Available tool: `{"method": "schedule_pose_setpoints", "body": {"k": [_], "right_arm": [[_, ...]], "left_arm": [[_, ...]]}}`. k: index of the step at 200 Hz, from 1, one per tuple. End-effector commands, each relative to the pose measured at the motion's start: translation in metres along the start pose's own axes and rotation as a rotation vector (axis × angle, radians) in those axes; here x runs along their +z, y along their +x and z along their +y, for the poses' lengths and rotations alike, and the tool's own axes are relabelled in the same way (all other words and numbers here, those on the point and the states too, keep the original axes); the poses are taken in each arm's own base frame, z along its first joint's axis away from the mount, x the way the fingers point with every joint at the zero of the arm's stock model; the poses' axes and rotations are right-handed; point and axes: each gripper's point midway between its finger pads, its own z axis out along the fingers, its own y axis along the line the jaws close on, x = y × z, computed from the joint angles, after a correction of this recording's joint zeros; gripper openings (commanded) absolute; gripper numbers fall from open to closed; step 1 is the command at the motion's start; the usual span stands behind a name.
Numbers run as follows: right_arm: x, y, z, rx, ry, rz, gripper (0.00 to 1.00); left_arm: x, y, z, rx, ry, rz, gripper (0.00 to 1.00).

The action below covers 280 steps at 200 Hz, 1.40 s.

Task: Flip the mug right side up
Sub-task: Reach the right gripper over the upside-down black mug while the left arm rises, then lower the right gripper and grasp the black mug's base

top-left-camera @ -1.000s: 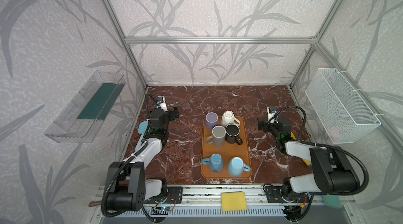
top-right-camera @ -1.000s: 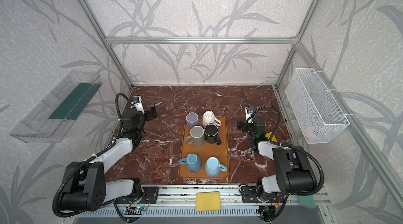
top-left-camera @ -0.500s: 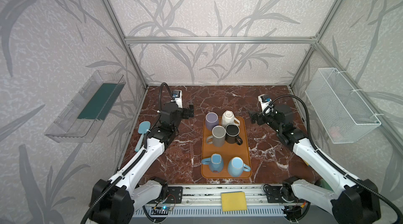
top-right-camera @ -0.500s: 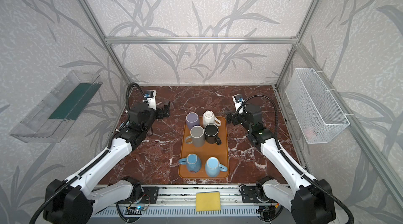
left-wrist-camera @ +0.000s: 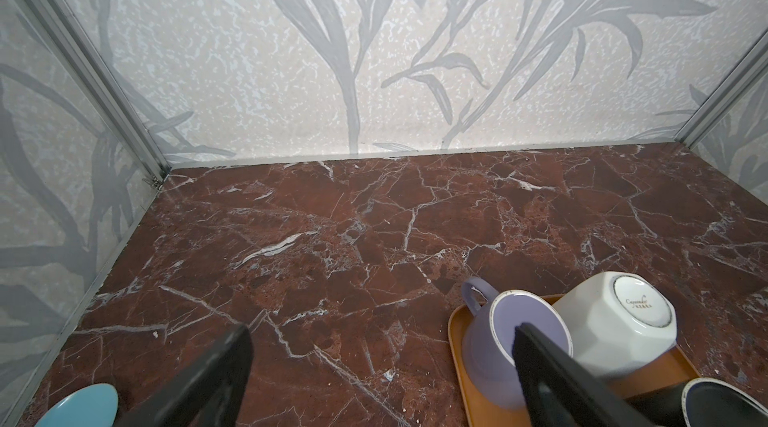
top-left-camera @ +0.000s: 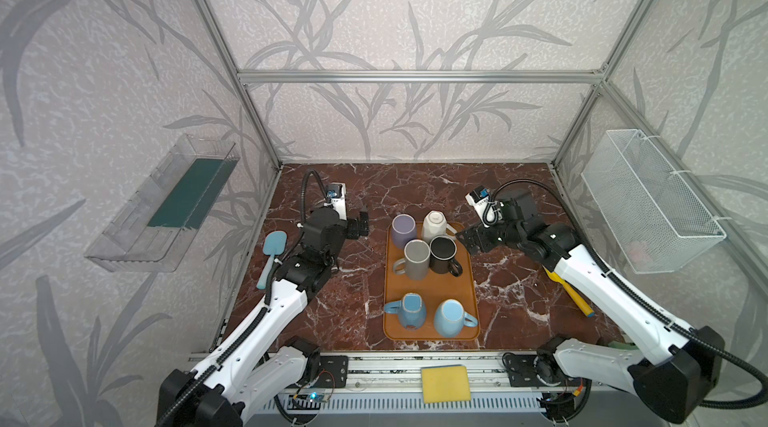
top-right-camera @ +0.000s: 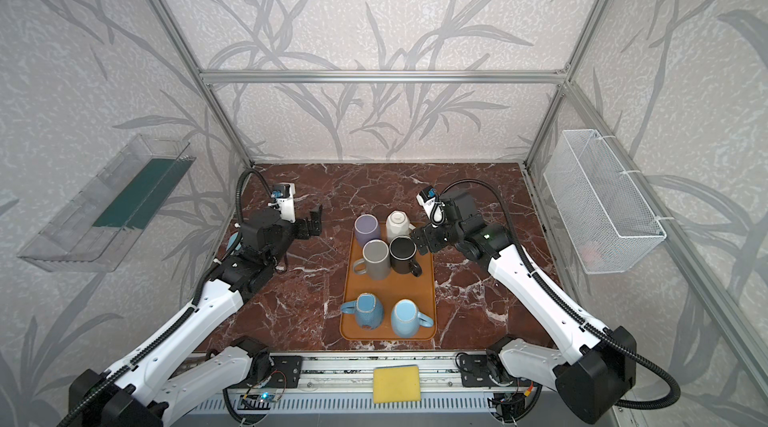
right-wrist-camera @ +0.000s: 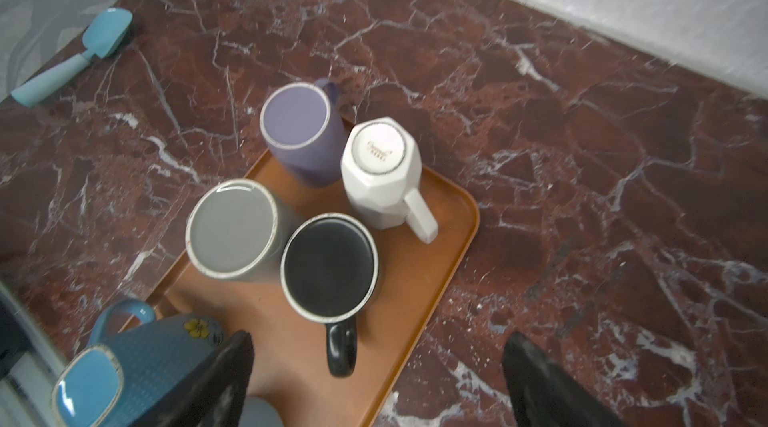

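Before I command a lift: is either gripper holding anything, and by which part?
Nothing is held; left gripper and right gripper are both open, empty.

Both aloft: left gripper (top-left-camera: 362, 223) and right gripper (top-left-camera: 464, 238), jaws of each wide apart.

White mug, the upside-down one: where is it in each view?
Top view: white mug, far right corner of the orange tray.
Top view: white mug, same corner.
Left wrist: white mug, base up, beside the purple mug.
Right wrist: white mug, base up, beside it too.
Shared landmark: the purple mug.
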Motion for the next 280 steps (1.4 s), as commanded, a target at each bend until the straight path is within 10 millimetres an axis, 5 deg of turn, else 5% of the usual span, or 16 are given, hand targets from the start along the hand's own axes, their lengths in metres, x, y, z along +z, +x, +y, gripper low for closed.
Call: {"method": "schedule_pose_setpoints", "body": {"k": [1, 57, 83, 280], "right_arm": [[0.001, 0.038, 0.019, 0.038, -0.063, 0.193, 0.93], [0.023, 0.070, 0.038, 0.033, -0.082, 0.354, 0.92], [0.034, 0.079, 0.043, 0.024, -0.081, 0.408, 0.83], [0.086, 0.091, 0.026, 0.007, 0.020, 0.539, 0.53]], "left_arm": [[-0.004, 0.002, -0.002, -0.003, 0.012, 0.006, 0.99], [-0.009, 0.001, -0.006, 0.004, 0.041, 0.004, 0.99], [-0.011, 0.000, -0.004, 0.009, 0.032, -0.001, 0.99], [-0.013, 0.007, -0.005, 0.053, 0.042, 0.028, 0.99]]}}
